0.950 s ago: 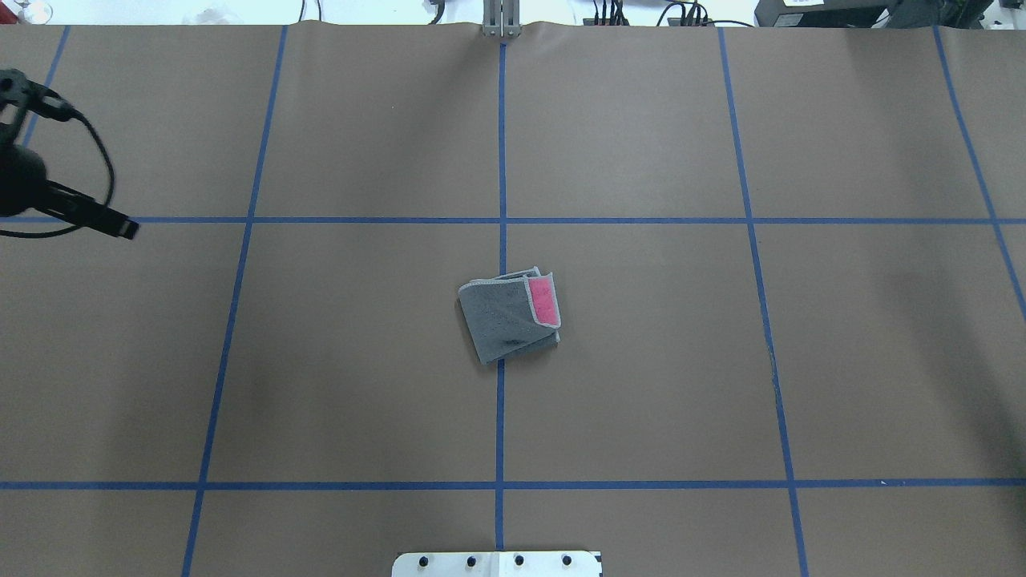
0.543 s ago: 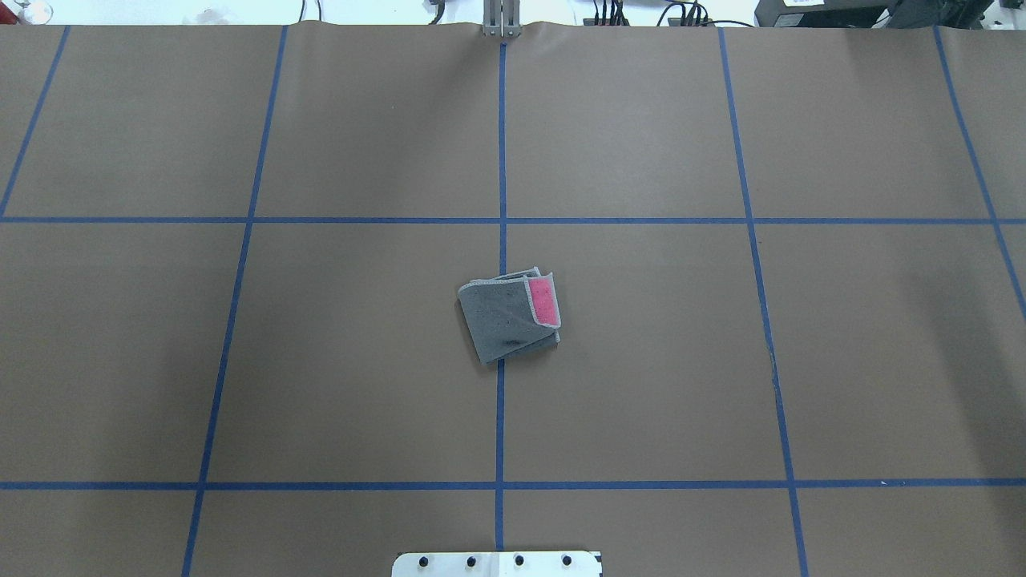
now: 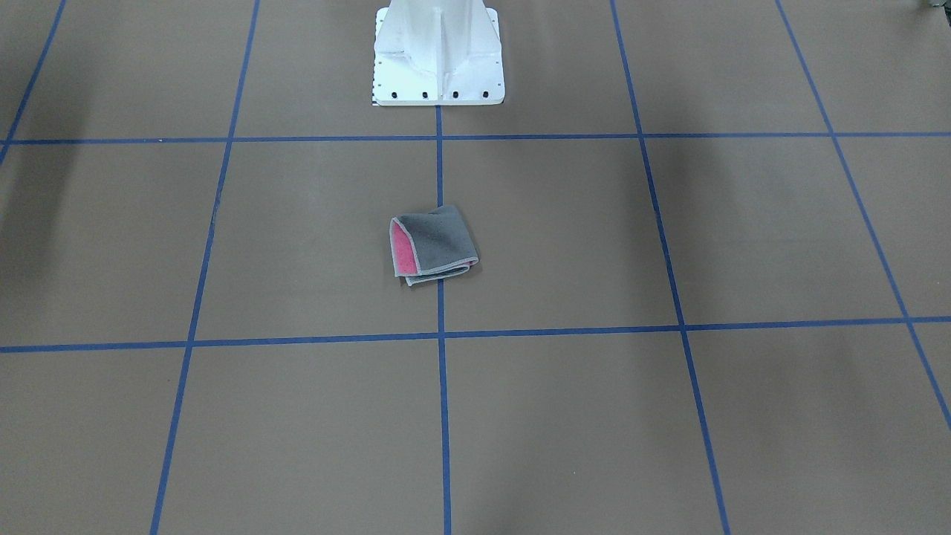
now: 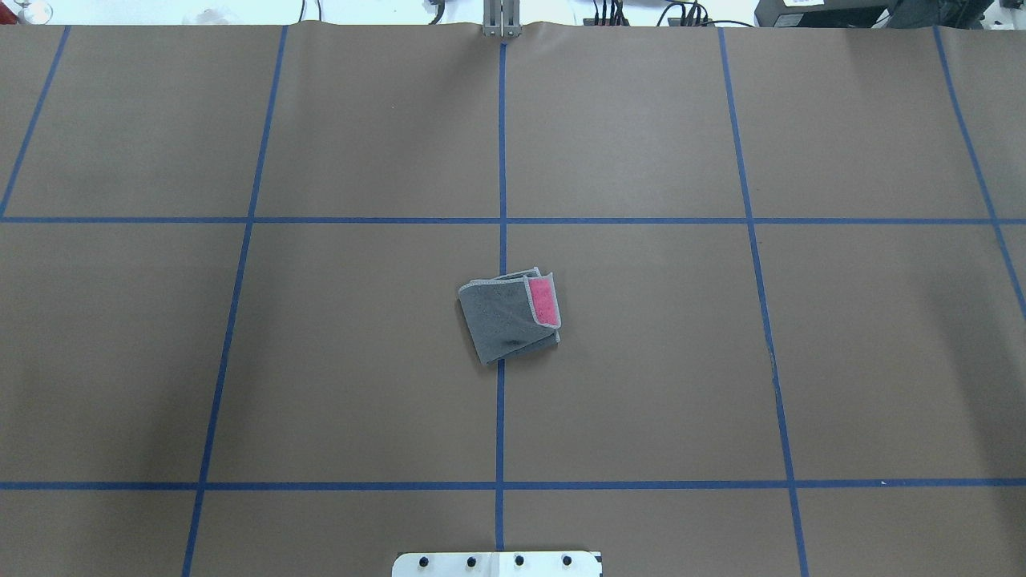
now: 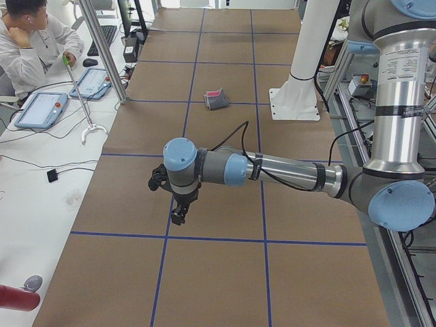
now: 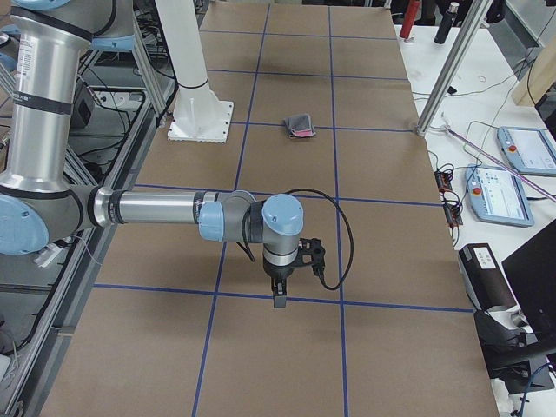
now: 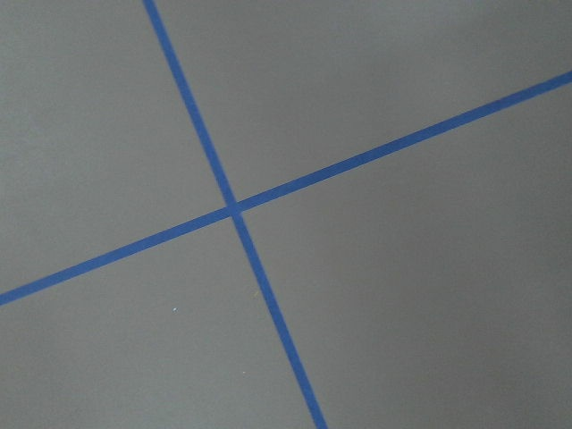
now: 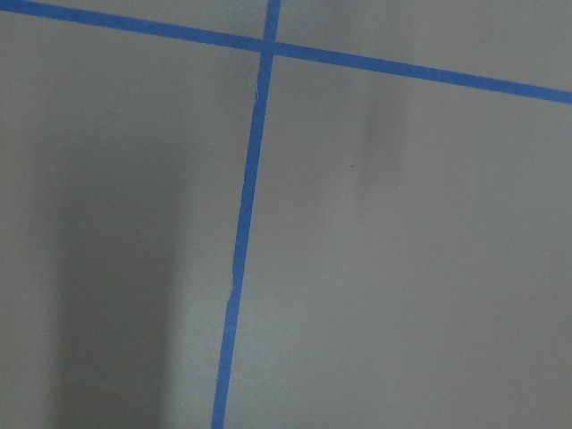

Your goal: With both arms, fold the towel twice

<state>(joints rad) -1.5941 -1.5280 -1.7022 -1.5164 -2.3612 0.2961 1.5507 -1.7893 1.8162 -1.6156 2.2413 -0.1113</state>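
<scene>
The towel [image 4: 501,316] lies folded small near the table's centre, dark grey face up, with a pink strip along one side. It also shows in the front-facing view [image 3: 438,241] and far off in the exterior left view [image 5: 216,99] and the exterior right view [image 6: 301,125]. My left gripper [image 5: 178,216] hangs above the table far from the towel, at the table's left end. My right gripper [image 6: 279,300] hangs likewise at the right end. I cannot tell whether either is open or shut. Both wrist views show only brown table and blue tape.
The white pedestal [image 3: 438,59] stands at the robot's side of the table, behind the towel. An operator [image 5: 27,41] sits at a side bench with tablets [image 5: 41,109]. Blue tape lines [image 4: 501,160] grid the brown table.
My left gripper showed at the overhead view's left edge 0.9 s ago and has since left that view. The towel has not moved.
</scene>
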